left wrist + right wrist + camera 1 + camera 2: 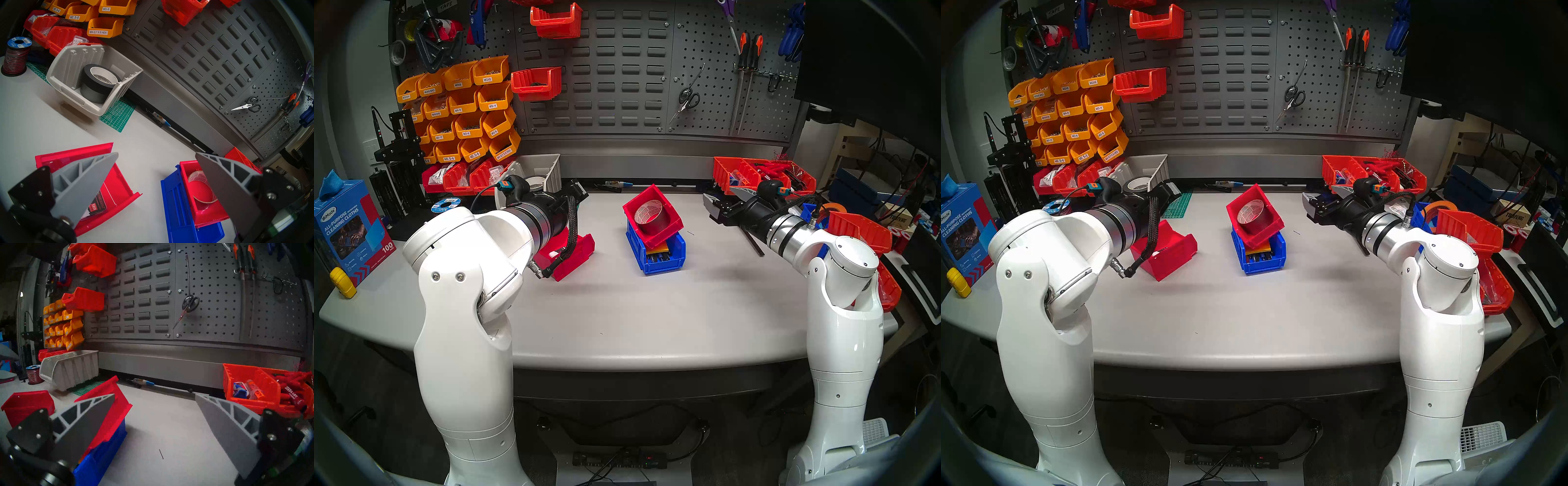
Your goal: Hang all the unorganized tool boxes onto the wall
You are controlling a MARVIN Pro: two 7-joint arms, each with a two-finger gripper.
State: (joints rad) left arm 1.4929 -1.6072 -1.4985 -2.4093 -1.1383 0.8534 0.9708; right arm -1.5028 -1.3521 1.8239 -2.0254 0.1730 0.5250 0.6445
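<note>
Both of my arms are hovering low over the counter (pixel 619 305), nearest to view. My left gripper (pixel 156 169) is standing with jaws wide and empty above the lone red bin (pixel 573 253) near the counter's left side. My right gripper (pixel 155 414) is likewise gaping wide, holding nothing, toward the right side.

Task items are all lying on the counter, none yet hanging on the wall (pixel 619 68). At mid-counter, a second red bin (pixel 653 217) is sitting tilted inside the blue bin (pixel 660 258), resting on its contents.

Risks, in my judgement: the tilted red bin is carrying a loose roll of tape (pixel 650 212), which could roll out if I am lifting it at an angle. Pulling that bin could also drag the blue one along. The lone red bin is holding a flat pack of blades (pixel 96 205), which could slide out. Hooking onto the slots is demanding square alignment; a crooked bin could drop.

Other containers: a grey bin (pixel 95 79) at the back left is holding a black tape roll (pixel 100 81); orange-red bins (pixel 251 387) at the back right corner are holding glue bottles and markers.
</note>
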